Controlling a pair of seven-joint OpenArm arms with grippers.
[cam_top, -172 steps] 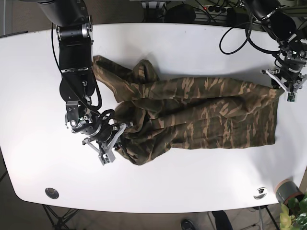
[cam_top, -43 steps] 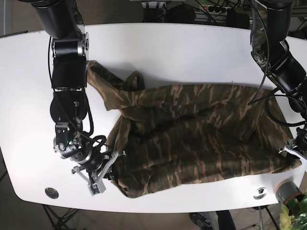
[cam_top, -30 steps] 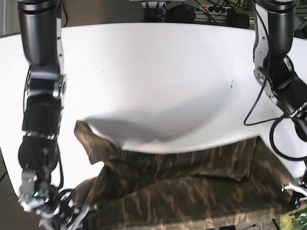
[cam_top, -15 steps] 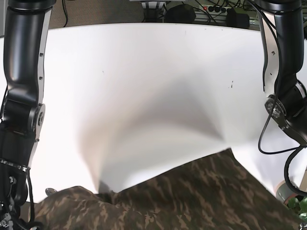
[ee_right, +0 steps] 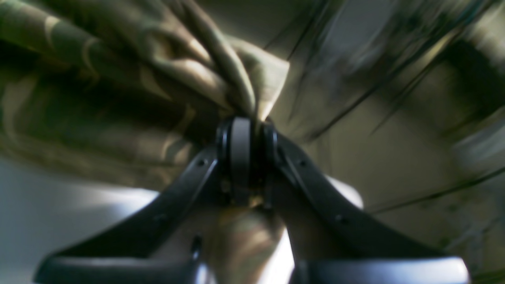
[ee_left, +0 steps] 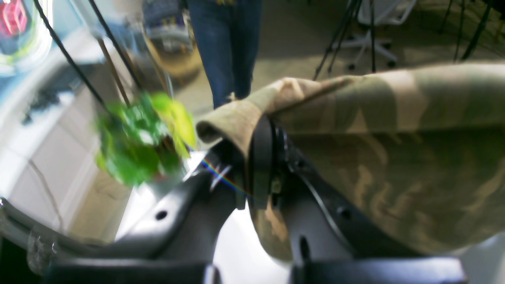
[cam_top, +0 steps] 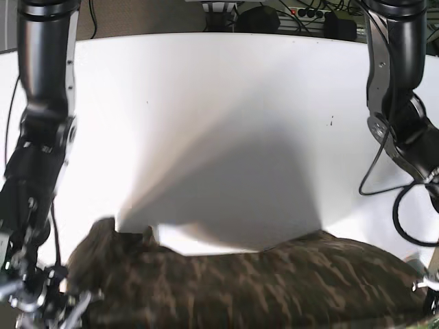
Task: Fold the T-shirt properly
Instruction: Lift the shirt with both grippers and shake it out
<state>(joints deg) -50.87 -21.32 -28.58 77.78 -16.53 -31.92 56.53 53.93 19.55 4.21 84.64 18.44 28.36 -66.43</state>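
Note:
The camouflage T-shirt (cam_top: 260, 288) hangs stretched across the bottom of the base view, held up off the white table (cam_top: 219, 103) between the two arms. In the left wrist view my left gripper (ee_left: 268, 130) is shut on a folded edge of the T-shirt (ee_left: 394, 138), which drapes away to the right. My right gripper (ee_right: 252, 130) is also shut, pinching a bunched corner of the T-shirt (ee_right: 98, 90). In the base view both grippers sit at the bottom corners, blurred and partly cut off by the picture's edge.
A green potted plant (ee_left: 142, 138) stands off the table close to my left gripper. A person in jeans (ee_left: 229, 39) stands on the floor beyond, with chair legs and stands behind. Black cables (cam_top: 384, 178) hang along the left arm.
The shirt, earlier rumpled on the table, has been lifted and drawn toward the near edge. In the last half second it has spread out level, its left end rising.

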